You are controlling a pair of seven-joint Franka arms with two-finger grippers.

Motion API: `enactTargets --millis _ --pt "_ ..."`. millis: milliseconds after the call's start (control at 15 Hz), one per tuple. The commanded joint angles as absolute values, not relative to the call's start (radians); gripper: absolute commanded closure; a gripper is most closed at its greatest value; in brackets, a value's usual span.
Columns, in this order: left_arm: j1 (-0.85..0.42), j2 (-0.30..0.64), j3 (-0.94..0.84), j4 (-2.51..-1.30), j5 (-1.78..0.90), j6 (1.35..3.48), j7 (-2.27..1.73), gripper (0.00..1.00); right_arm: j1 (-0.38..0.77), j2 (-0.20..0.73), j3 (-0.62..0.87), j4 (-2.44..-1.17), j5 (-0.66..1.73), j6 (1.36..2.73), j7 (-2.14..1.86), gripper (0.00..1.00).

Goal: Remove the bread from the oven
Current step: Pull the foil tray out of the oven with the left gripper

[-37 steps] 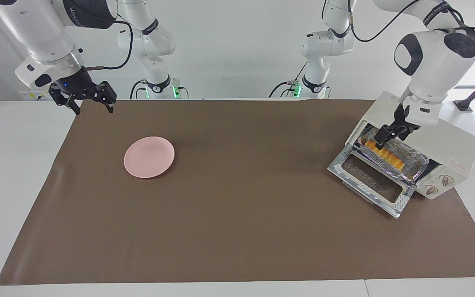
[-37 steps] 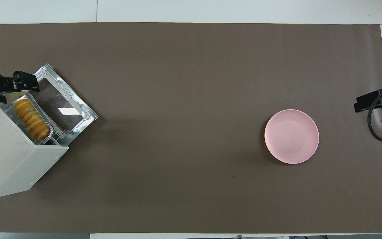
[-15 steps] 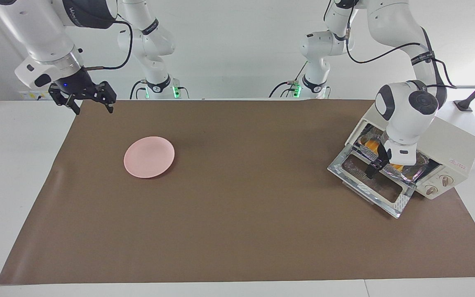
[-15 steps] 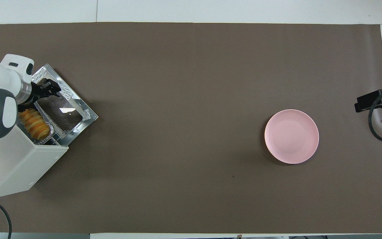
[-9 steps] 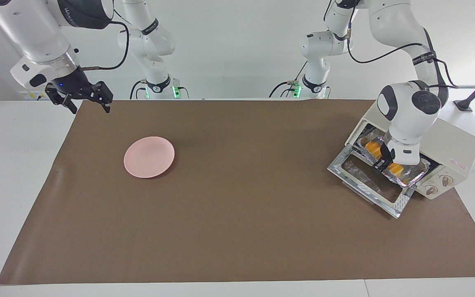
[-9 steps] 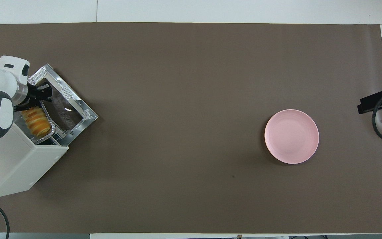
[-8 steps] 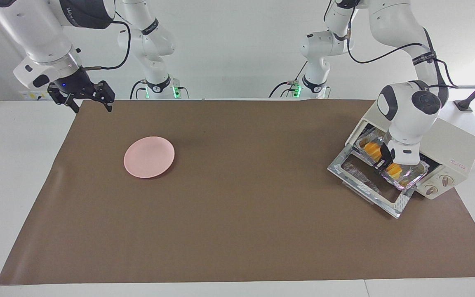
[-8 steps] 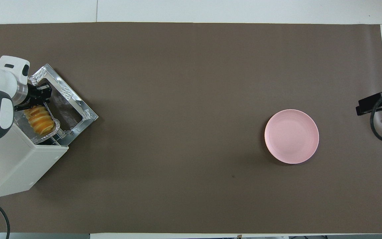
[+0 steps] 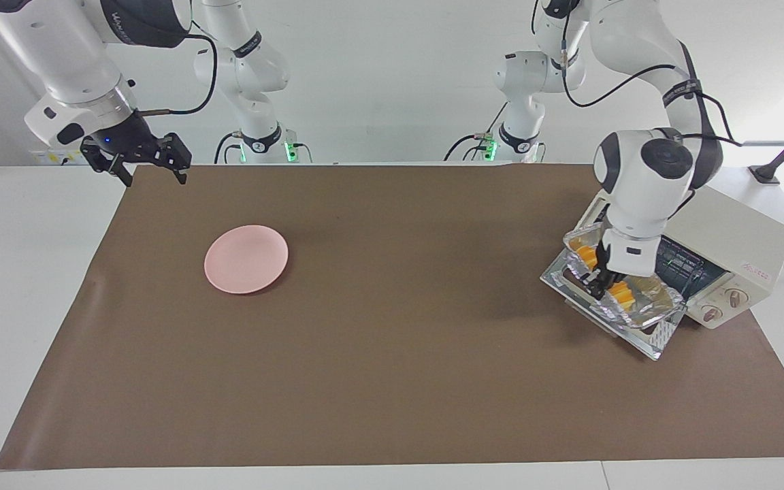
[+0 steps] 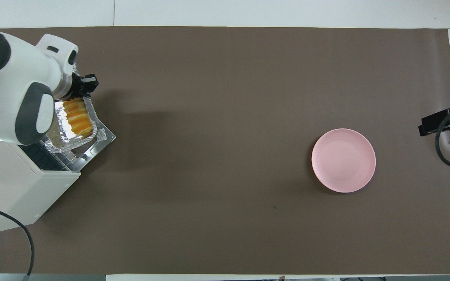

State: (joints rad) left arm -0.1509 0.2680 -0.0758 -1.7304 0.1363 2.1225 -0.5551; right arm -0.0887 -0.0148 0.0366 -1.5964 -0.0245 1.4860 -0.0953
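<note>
Left gripper (image 9: pixel 598 284) clamped on tray (image 9: pixel 650 299) rim, tray lifted over dropped door (image 9: pixel 657 337). Bread (image 9: pixel 618 293) in tray, long axis along oven (image 9: pixel 739 238) front. Plate (image 9: pixel 246 258) toward right arm's end. Right gripper (image 9: pixel 150 170) waits open, over table edge.

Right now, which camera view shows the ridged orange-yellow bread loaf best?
The overhead view: the bread lies uncovered in the crinkled foil tray, ridges plain. In the facing view the left gripper splits the loaf, so only two orange bits show.
</note>
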Motion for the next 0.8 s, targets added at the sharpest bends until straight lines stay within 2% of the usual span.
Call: enactTargets --millis 0,200,400,733 --pt "-0.338 0.313 -0.061 -1.674 0.146 2.092 -0.531 1.0 -0.103 -0.035 0.044 -1.617 -0.026 1.48 -0.086 0.0" --pt "-0.478 0.327 -0.061 -1.677 0.092 2.101 -0.502 1.0 -0.101 -0.035 0.044 -1.615 -0.025 1.48 -0.086 0.0" --pt "-0.593 0.415 -0.058 -1.645 0.049 2.134 -0.515 1.0 -0.103 -0.035 0.044 -1.617 -0.015 1.483 -0.087 0.0" --pt "-0.646 0.488 -0.058 -1.641 -0.003 2.196 -0.537 1.0 -0.084 -0.037 0.051 -1.621 -0.017 1.491 -0.081 0.0"
